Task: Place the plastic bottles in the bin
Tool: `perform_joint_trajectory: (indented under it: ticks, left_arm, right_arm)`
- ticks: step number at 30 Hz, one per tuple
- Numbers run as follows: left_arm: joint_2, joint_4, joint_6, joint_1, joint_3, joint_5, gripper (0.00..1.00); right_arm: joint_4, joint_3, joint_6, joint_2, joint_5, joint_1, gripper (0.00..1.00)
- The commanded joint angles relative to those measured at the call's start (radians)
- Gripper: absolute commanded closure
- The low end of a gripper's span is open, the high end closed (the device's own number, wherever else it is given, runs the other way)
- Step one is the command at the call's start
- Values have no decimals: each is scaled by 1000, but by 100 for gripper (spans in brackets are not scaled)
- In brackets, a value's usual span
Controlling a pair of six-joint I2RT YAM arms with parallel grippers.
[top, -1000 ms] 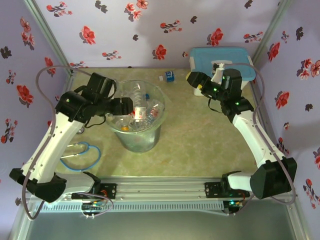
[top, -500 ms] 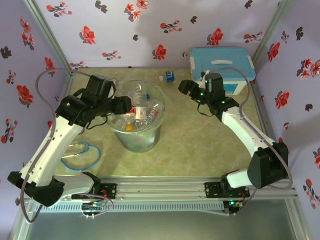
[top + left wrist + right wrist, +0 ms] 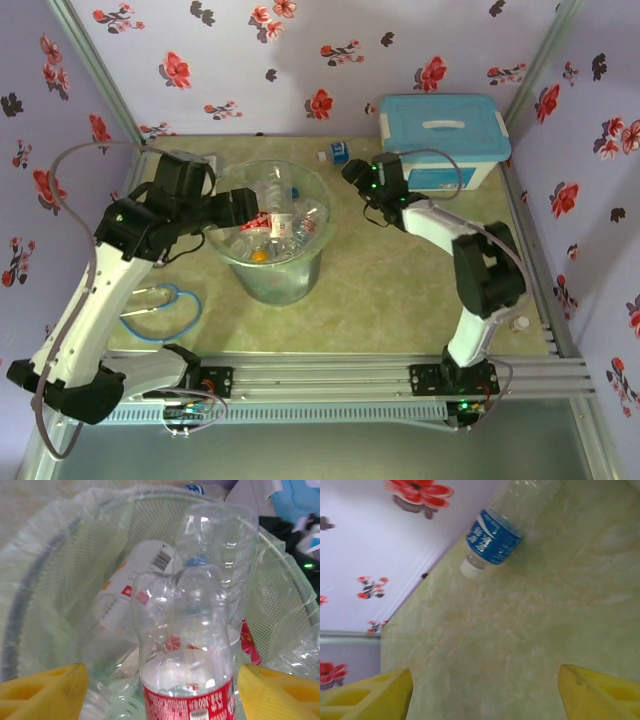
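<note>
One bin (image 3: 275,285) is being counted on the surface (image 3: 400,290). At least three plastic bottles (image 3: 187,645) are being made out inside it, the rest being blurred by overlap. One more bottle (image 3: 495,535) is being counted near the far edge. One lidded white box (image 3: 440,110) and one blue tube loop (image 3: 198,305) are also being counted.

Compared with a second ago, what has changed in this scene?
The right gripper has swung left off the blue-lidded box and down toward the table. It now hovers open just short of the blue-labelled bottle lying on the table. The left gripper has barely shifted: it stays open over the bin, with a red-labelled bottle between its fingers and gaps on either side. Bin, box and the lying bottle have not moved.
</note>
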Motion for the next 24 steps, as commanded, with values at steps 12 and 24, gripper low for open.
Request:
perform_joint_trajectory:
  ticks: [12,24]
  left_arm:
    - [-54,53,117,72,63,12,15]
    - [-67,80,110,111,66,34,14]
  right_arm:
    - [-116,531,150,470,310,65,22]
    - [-346,1017,205,774,337,43,21]
